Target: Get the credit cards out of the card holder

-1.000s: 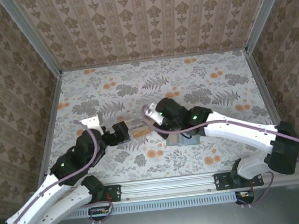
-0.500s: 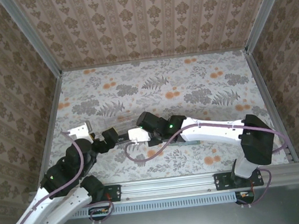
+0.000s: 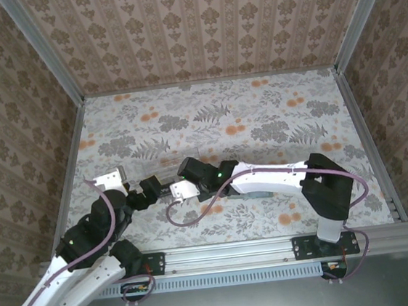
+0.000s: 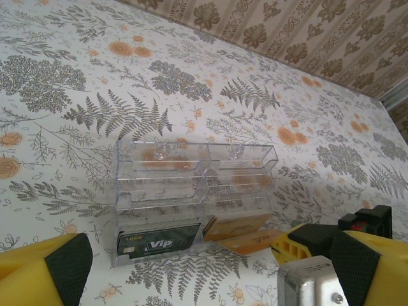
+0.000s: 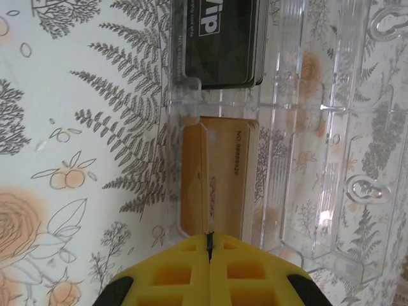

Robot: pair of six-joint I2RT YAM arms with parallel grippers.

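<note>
My right gripper [image 5: 209,237] is shut on the near end of a tan-orange credit card [image 5: 193,178]. That card slants out of the front right slot of a clear plastic case [image 4: 191,185], and its near end is held up off the table [image 4: 255,242]. A stack of tan cards [image 5: 239,178] stands in the same slot. Black VIP cards [image 4: 159,239] fill the front left slot. My left gripper [image 4: 210,274] is open just in front of the case, and nothing lies between its fingers. In the top view both grippers, left [image 3: 152,184] and right [image 3: 185,178], meet at the case [image 3: 165,166]. The card holder is partly hidden there.
The floral table cloth [image 3: 259,118] stretches bare behind the case. Patterned walls with metal corner rails [image 3: 64,146] close in the table on three sides. My right forearm [image 3: 272,179] lies across the near middle.
My right gripper has moved down and a little left at the front of the clear case. My left arm has drawn back a little toward the near left, still open.
</note>
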